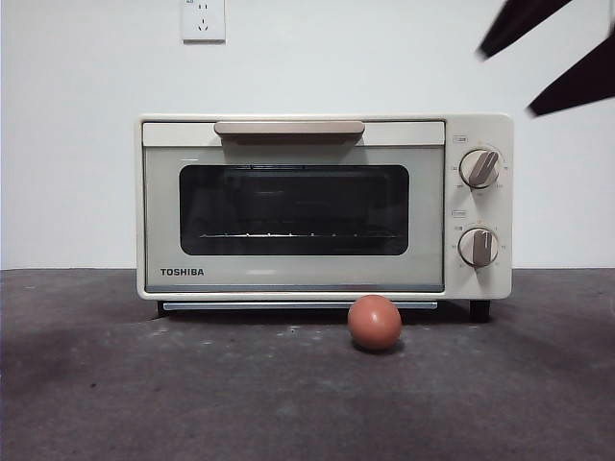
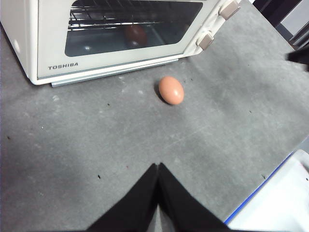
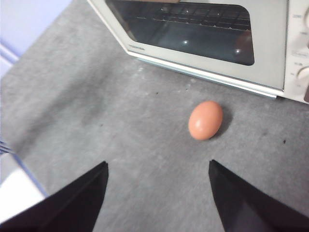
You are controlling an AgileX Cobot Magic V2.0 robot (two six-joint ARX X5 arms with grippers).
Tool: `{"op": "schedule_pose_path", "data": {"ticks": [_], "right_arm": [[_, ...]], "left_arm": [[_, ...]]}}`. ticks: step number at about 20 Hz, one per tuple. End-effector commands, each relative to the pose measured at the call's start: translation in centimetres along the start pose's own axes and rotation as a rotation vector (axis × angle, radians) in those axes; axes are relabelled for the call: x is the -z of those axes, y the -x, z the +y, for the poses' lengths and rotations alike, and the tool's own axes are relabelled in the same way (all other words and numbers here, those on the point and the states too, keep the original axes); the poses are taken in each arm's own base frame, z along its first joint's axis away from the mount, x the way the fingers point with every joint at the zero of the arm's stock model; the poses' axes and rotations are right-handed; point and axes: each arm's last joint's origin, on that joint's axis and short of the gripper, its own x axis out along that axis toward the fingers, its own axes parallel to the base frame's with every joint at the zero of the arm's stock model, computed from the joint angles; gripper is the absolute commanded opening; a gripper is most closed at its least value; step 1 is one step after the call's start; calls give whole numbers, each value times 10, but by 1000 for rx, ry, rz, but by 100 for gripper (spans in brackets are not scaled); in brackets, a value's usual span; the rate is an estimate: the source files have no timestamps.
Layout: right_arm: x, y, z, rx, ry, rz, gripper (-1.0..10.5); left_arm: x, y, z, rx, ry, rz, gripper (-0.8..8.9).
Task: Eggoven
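- Right gripper (image 3: 158, 193) hangs above the grey table (image 3: 96, 96) with its two black jaws spread wide and nothing between them; the egg (image 3: 205, 120) lies on the tabletop ahead of the gap, untouched.
- Left gripper (image 2: 158, 166) has its jaws pressed together to a single point, holding nothing, well back from the egg (image 2: 171, 90).
- Only the front view shows the whole face of the toaster oven (image 1: 324, 206): door closed, beige handle (image 1: 289, 128) along the top, two knobs (image 1: 479, 168) stacked at its right side, and a white wall socket (image 1: 203, 19) above. Two dark jaw tips (image 1: 567, 58) cross its top right corner (which arm they belong to cannot be told from this view alone).
- Both wrist views show a white panel with a blue edge (image 2: 280, 198) past the table's border, and a faint orange reflection of the egg in the oven's dark glass (image 2: 133, 26).
- Right wrist view gives the closest look at the wire rack (image 3: 203, 17) behind the window.
- Smooth and orange-brown, the egg (image 1: 375, 322) rests on its side on the bare table just in front of the oven door, toward the knob side, apart from the oven's lower edge and casting a small shadow.
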Motion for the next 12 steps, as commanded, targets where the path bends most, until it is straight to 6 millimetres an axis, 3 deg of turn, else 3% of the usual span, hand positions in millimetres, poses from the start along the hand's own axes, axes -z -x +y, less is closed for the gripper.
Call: {"op": "schedule_pose_path", "data": {"ticks": [1, 8, 12], "right_arm": [[-7, -26, 7, 62, -32, 6, 335], [-5, -109, 12, 201, -38, 67, 335], [-14, -144, 8, 263, -35, 115, 335]], "left_arm": [[-6, 2, -2, 8, -23, -21, 7], [-6, 2, -2, 8, -22, -21, 7], [-5, 2, -2, 9, -22, -20, 7]]}}
